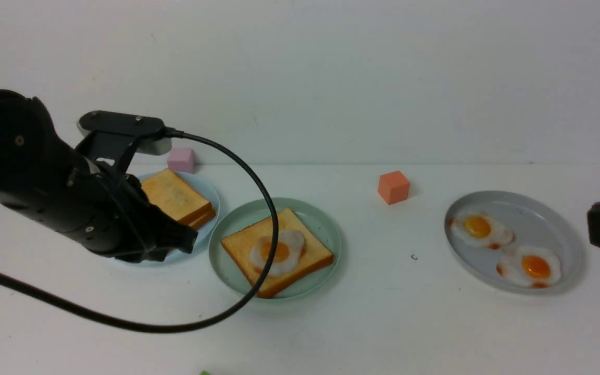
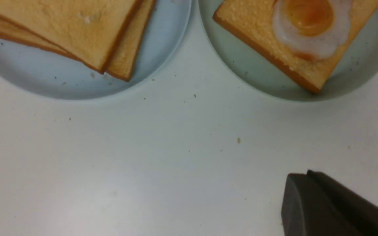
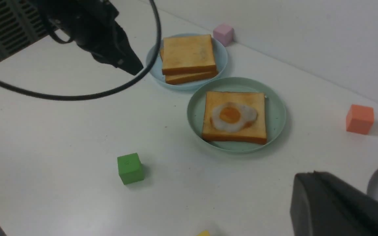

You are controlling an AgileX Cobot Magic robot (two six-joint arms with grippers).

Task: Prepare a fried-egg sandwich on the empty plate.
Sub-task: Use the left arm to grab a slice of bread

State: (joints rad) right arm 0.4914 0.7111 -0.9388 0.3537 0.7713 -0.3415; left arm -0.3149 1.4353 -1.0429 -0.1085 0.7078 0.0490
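Bottom toast slice (image 1: 242,246) + fried egg (image 1: 290,250) are on the mint-green plate (image 1: 331,245), prob laid flat as a base for the top slice. L gripper (image 2: 310,172) & R gripper (image 3: 317,173) both closed w/ nothing held, prob between moves tbh.

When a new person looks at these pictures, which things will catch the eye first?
Probably the white fried egg with its orange yolk, lying on a toast slice on the mint-green plate, left of centre in the front view. Next come two more eggs on the grey plate at the right.
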